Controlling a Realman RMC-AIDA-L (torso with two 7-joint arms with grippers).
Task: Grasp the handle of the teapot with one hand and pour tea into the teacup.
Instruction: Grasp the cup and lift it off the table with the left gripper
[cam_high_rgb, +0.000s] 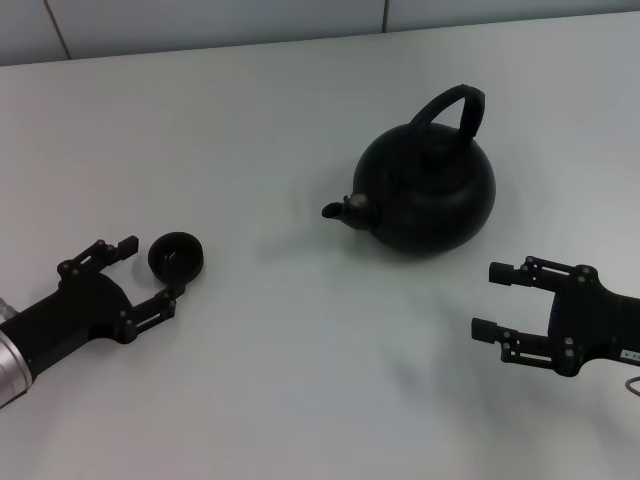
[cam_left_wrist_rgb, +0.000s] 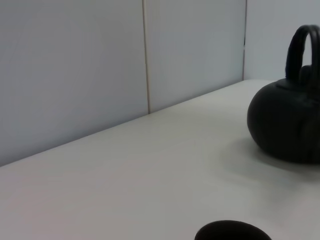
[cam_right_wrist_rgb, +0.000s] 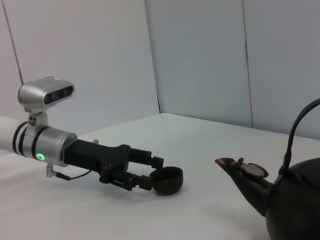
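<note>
Standing upright on the white table (cam_high_rgb: 300, 380) in the head view, the teapot (cam_high_rgb: 428, 190), beyond the right gripper (cam_high_rgb: 495, 298), well apart, handle (cam_high_rgb: 452, 108) untouched; fingers spread wide, holding nothing. Left gripper (cam_high_rgb: 153, 268) wide too, teacup (cam_high_rgb: 176, 256) just ahead of its fingertips, not visibly squeezed.

From the left wrist: teacup rim (cam_left_wrist_rgb: 232, 231) closest, teapot (cam_left_wrist_rgb: 287, 125) farther off.

From the right wrist: left gripper (cam_right_wrist_rgb: 151, 172) just short of the teacup (cam_right_wrist_rgb: 167, 180), spout (cam_right_wrist_rgb: 240, 172) nearer.
</note>
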